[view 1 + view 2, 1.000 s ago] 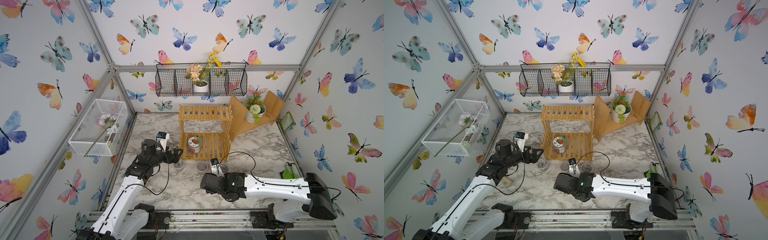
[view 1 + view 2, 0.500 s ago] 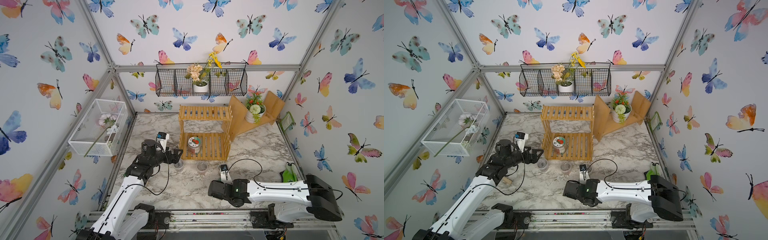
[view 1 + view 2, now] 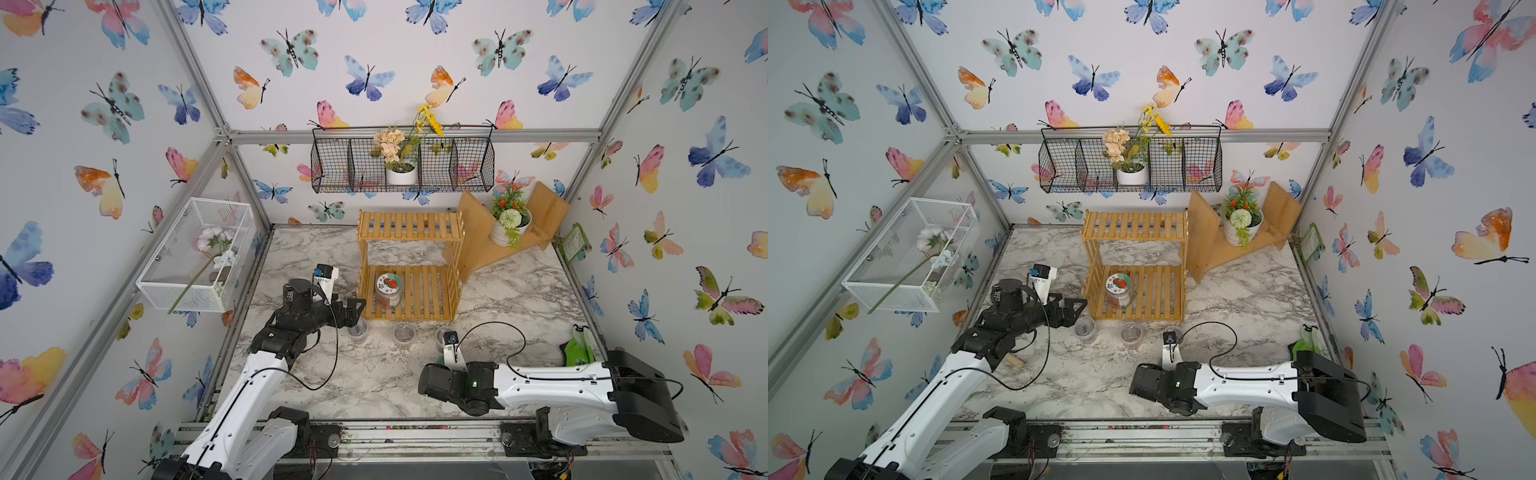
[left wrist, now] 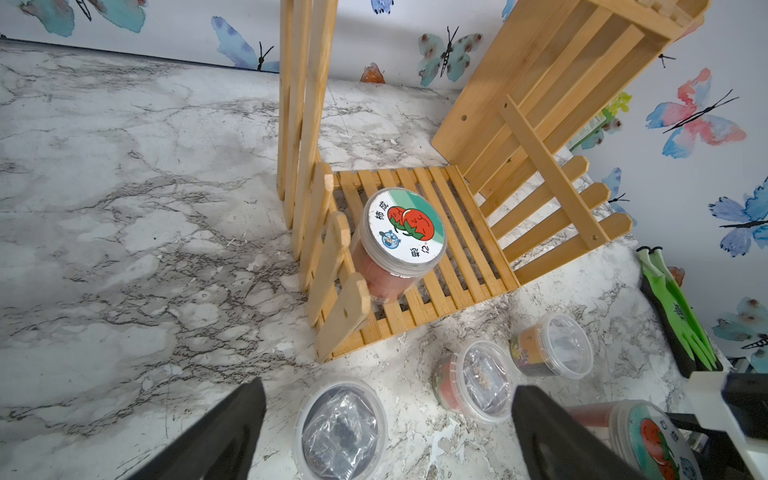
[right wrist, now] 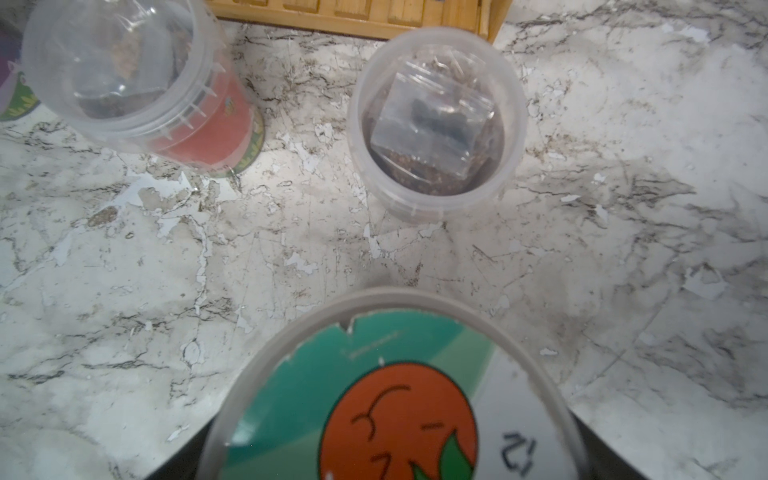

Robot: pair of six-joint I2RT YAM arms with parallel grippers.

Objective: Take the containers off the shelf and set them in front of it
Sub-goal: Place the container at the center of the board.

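Left jaws released, right jaws grasping fruit-lid jar (image 5: pixel 395 395). You risk snagging shelf (image 4: pixel 338 249) side slats reaching last jar (image 4: pixel 403 226).

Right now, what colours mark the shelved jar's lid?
The lid: teal, white, red fruit; left wrist view.

The left arm (image 3: pixel 249 382) reaches forward, elbow raised, its left gripper (image 3: pixel 358 311) held level with fingers (image 4: pixel 224 432) spread wide, holding nothing. The right arm (image 3: pixel 552 380) lies low, stretched across the front. The right gripper (image 5: pixel 390 449), mostly hidden under its wrist, seems clamped around a jar (image 4: pixel 648 436).
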